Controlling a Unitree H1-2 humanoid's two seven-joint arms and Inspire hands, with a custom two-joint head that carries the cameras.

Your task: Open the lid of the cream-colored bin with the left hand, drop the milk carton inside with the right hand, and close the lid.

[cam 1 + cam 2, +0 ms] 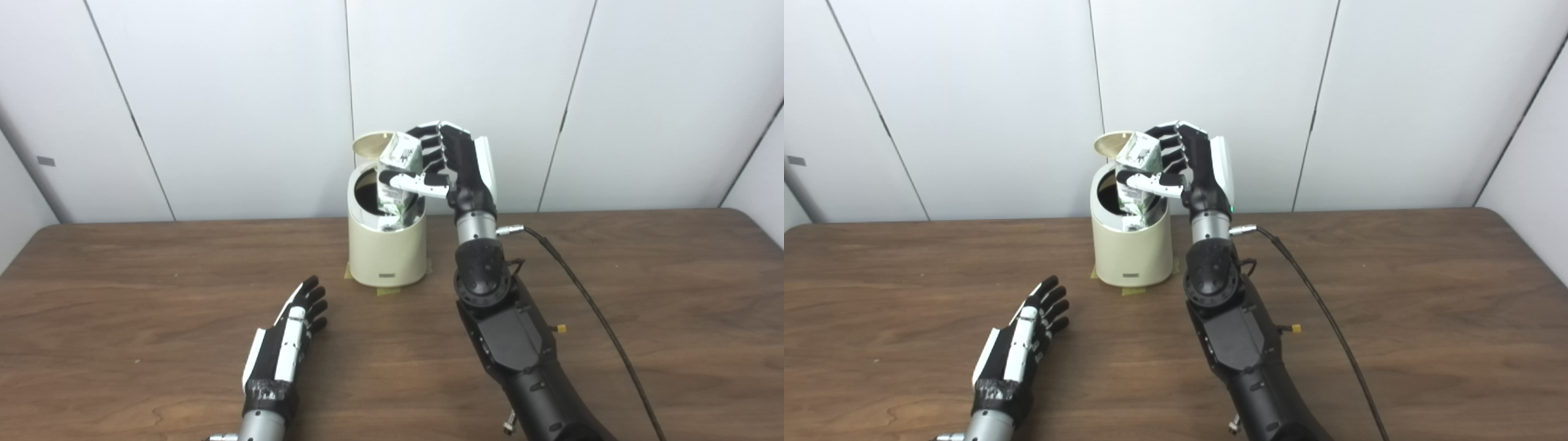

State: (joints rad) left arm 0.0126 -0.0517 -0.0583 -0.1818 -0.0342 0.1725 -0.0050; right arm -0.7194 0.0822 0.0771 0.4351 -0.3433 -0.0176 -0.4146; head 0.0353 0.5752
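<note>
The cream-colored bin stands at the back middle of the table with its round lid tipped up behind the opening. A white and green milk carton is upright in the bin's mouth, its lower end below the rim. My right hand is shut on the carton from the right, thumb across its front. My left hand is open above the table in front of the bin, to its left, holding nothing.
The brown wooden table stretches wide on both sides. Yellow tape marks the bin's foot. A black cable trails from my right wrist across the table's right half. White wall panels close the back.
</note>
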